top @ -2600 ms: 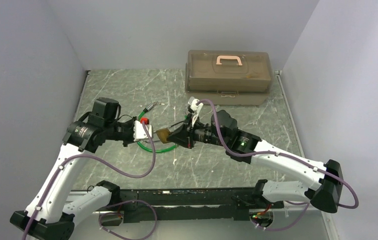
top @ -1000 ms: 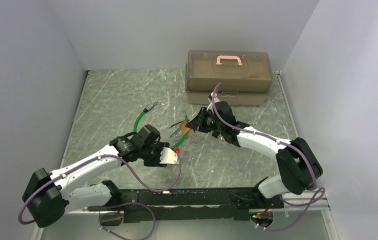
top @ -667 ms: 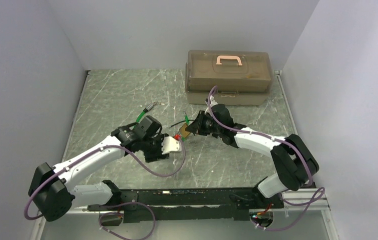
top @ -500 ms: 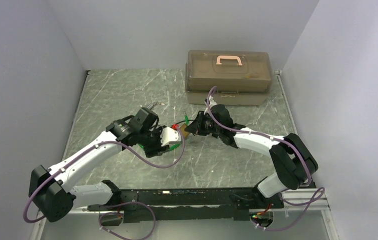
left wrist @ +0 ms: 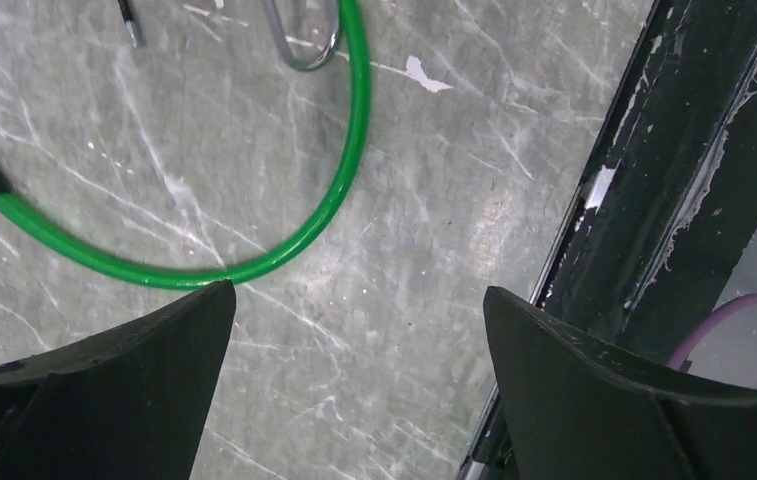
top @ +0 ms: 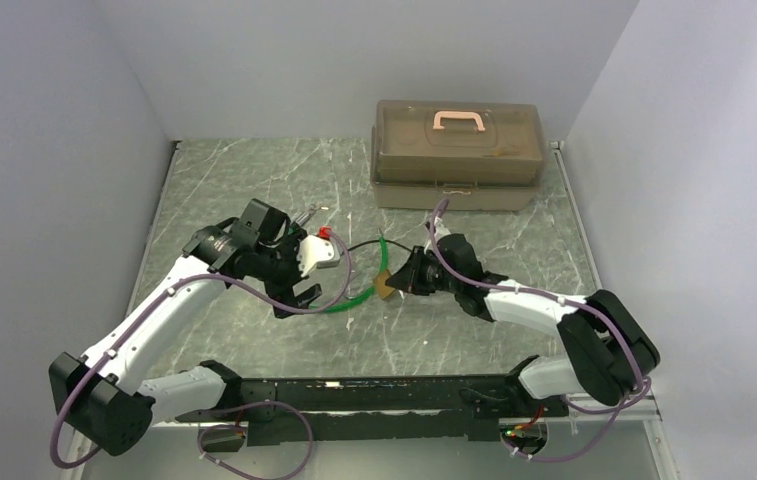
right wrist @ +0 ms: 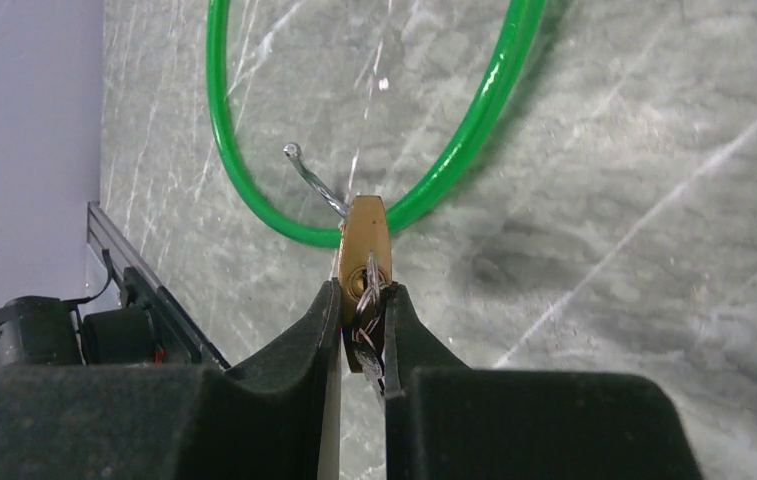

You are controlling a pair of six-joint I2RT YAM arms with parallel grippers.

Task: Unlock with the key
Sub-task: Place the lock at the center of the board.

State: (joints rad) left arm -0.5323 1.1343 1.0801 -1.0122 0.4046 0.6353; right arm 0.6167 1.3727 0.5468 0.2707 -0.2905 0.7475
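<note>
The brass padlock (right wrist: 364, 232) shows edge-on between the fingers of my right gripper (right wrist: 362, 300), which is shut on its lower end. The key (right wrist: 367, 305), a tiny silver one in a small bunch, sits in the keyhole and hangs between the same fingers. One end of the silver shackle (right wrist: 312, 178) stands free beside the green cable (right wrist: 454, 150). In the top view the right gripper (top: 400, 280) holds the padlock (top: 385, 288) at mid-table. My left gripper (top: 299, 290) is to its left, wide open and empty (left wrist: 359, 295), above the bare table and the green cable (left wrist: 339, 190).
A brown toolbox (top: 457, 150) with a pink handle stands at the back. The green cable (top: 354, 298) curves across the marble table between the arms. A silver loop (left wrist: 304, 45) lies near the cable. The black rail (left wrist: 674, 200) runs along the near table edge.
My left gripper has come down and opened wide. The right gripper has carried the padlock a little to the right and nearer.
</note>
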